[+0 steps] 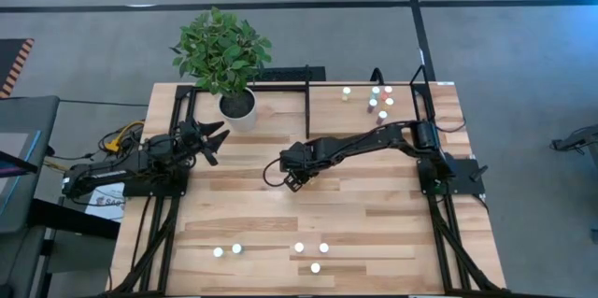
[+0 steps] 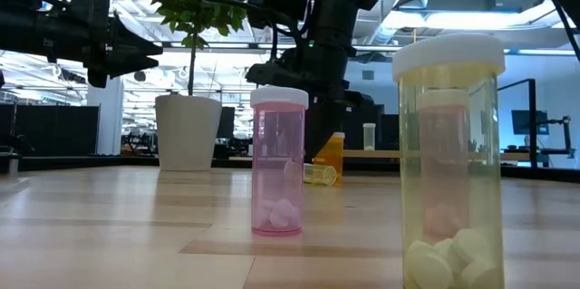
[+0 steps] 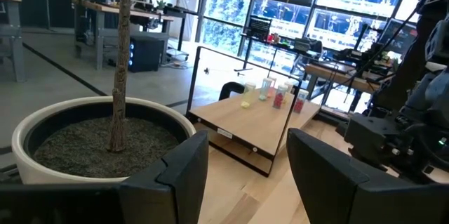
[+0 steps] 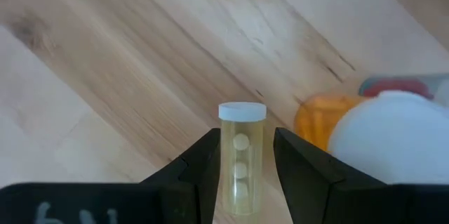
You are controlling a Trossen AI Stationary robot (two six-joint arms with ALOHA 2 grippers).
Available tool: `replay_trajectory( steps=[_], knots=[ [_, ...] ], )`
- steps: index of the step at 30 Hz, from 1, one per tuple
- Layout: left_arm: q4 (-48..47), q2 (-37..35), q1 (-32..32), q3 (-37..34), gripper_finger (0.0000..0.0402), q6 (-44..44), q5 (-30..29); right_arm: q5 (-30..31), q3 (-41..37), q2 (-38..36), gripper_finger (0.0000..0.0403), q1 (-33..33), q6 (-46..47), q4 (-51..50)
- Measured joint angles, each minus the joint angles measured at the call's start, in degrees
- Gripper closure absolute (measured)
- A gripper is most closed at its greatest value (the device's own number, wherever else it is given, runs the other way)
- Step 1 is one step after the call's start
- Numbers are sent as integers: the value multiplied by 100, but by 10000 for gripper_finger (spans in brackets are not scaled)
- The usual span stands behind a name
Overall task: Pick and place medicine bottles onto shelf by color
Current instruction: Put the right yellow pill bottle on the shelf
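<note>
My right gripper [image 4: 243, 182] points steeply down over the table's middle [image 1: 294, 178], part open around a yellow-green medicine bottle [image 4: 242, 157] with a white cap. Right beside it stands an orange bottle [image 4: 319, 122] with a large white cap [image 4: 393, 140]. Several bottles stand on the shelf [image 1: 327, 102] at its far right [image 1: 378, 102]. Several more stand near the table's front edge [image 1: 299, 248]; a pink one [image 2: 279, 162] and a yellowish one [image 2: 449, 162] fill the low view. My left gripper [image 3: 245, 175] waits open at the table's left, level, facing the plant pot [image 3: 98, 140]. My right gripper has the yellow-green bottle's body [image 4: 242, 182] between its two fingers, one on each side of it. The fingers come from above, slanting. The bottle lies on its side with its white cap [image 4: 242, 112] away from the wrist, low by the table [image 2: 319, 174]; whether it rests there I cannot tell.
A white pot with a leafy plant [image 1: 224, 55] stands at the table's far left, left of the shelf. Thin black bars [image 1: 308, 102] frame the shelf. Bare wood lies between the gripper and the front row of bottles.
</note>
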Motion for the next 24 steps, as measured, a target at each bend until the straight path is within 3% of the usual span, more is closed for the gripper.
replay_trajectory(
  steps=[6, 24],
  knots=[
    [0, 0, 0, 0, 220, 0, 2, 32, -2, 0, 243, 35, 731, -37],
    [0, 0, 1, 0, 220, 1, 2, -251, -4, 297, 243, 57, 753, 196]
  ],
)
